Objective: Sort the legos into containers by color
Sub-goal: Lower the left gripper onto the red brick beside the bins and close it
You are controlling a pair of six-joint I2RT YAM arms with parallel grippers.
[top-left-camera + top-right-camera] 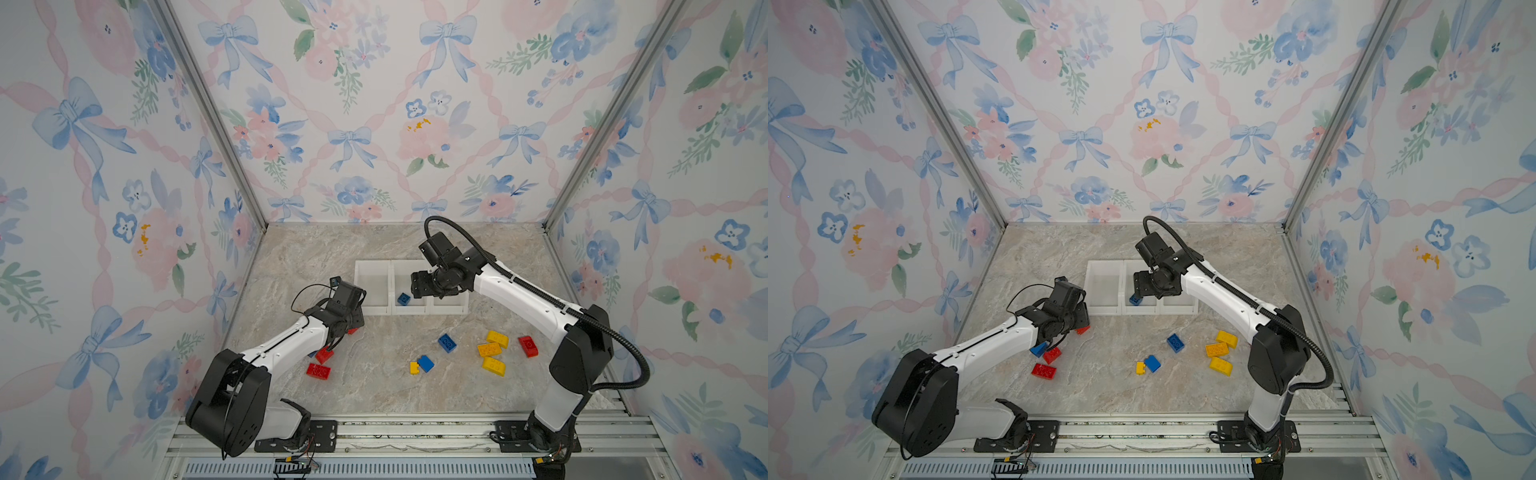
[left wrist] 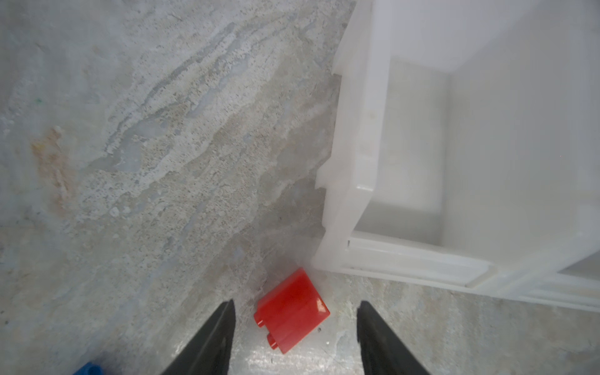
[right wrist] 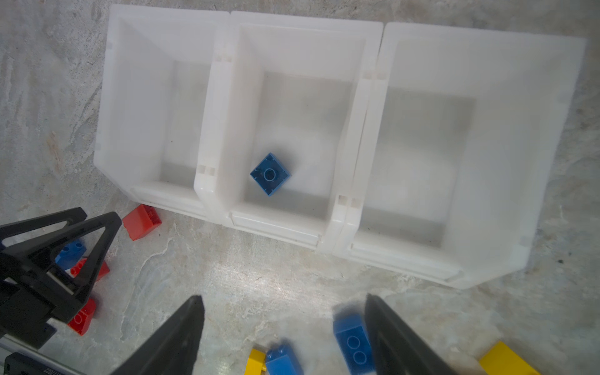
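My left gripper [image 2: 295, 306] is open low over the marble table, one finger on each side of a red lego [image 2: 292, 311] that lies on its side just off the corner of the left container [image 2: 344, 168]. Neither finger touches it. My right gripper [image 3: 283, 301] hangs open and empty above the three white containers [image 1: 372, 262]. A blue lego [image 3: 270, 174] lies in the middle container [image 3: 324, 35], also seen in both top views [image 1: 403, 298] [image 1: 1135, 299]. The left and right containers hold nothing.
Loose legos lie on the table in front of the bins: two red [image 1: 324, 355] [image 1: 318, 371] and one blue [image 1: 1039, 349] by the left arm, blue [image 1: 446, 343] [image 1: 425, 363] and yellow [image 1: 414, 368] mid-table, three yellow [image 1: 489, 349] and a red [image 1: 528, 346] at right.
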